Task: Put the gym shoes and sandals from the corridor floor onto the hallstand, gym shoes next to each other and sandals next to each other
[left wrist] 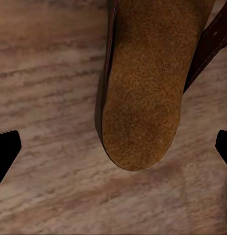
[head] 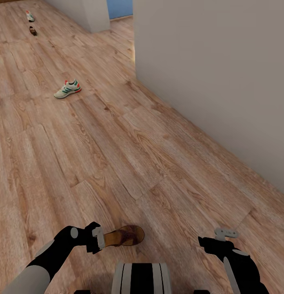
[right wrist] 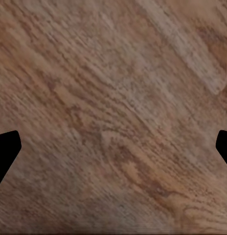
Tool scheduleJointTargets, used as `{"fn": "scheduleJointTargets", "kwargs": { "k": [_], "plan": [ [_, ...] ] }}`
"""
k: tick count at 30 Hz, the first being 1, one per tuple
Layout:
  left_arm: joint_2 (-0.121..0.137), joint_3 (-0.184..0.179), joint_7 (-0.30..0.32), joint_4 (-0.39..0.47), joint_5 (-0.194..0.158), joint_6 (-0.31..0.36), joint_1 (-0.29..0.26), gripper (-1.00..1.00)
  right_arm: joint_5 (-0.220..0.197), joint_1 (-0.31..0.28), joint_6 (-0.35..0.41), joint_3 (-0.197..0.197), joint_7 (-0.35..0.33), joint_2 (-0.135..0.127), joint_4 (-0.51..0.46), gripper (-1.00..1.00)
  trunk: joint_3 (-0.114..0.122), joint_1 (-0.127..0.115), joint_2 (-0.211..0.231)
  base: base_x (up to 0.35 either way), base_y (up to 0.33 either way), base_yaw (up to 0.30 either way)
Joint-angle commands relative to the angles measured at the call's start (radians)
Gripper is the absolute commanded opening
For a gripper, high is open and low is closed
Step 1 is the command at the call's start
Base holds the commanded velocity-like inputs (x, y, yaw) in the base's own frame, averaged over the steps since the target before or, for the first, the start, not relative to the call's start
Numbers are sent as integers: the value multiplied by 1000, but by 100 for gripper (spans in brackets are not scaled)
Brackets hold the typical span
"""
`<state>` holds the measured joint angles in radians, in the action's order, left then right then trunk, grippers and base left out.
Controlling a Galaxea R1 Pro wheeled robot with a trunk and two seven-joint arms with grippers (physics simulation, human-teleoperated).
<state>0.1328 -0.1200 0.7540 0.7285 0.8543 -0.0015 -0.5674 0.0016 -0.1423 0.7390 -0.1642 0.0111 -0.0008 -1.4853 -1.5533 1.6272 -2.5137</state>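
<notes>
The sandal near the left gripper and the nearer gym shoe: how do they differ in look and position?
The sandal is dark brown with a tan footbed; the gym shoe is white with green stripes and red accents. The sandal lies right beside the left gripper; the gym shoe lies farther along the corridor, far from both arms. Both rest on the wood floor, not on any rack.

far gym shoe [head: 29, 16] and far sandal [head: 32, 30] too small for detail, near sandal [left wrist: 147, 83] cropped in left wrist view
</notes>
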Motion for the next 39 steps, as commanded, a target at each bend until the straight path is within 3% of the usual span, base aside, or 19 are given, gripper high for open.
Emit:
{"fn": "scheduleJointTargets", "kwargs": {
  "k": [1, 9, 39],
  "plan": [
    [1, -3, 2, 2, 5, 0, 0, 100, 0, 0, 5, 0, 1, 0, -1, 100, -5, 0, -1, 0, 0, 0],
    [1, -3, 2, 3, 5, 0, 0, 100, 0, -1, 5, 0, 1, 0, -1, 100, -36, 4, -2, 0, 0, 0],
    [1, -3, 2, 3, 5, 0, 0, 100, 0, 0, 5, 0, 1, 0, -1, 100, -54, 4, -2, 0, 0, 0]
  ]
}}
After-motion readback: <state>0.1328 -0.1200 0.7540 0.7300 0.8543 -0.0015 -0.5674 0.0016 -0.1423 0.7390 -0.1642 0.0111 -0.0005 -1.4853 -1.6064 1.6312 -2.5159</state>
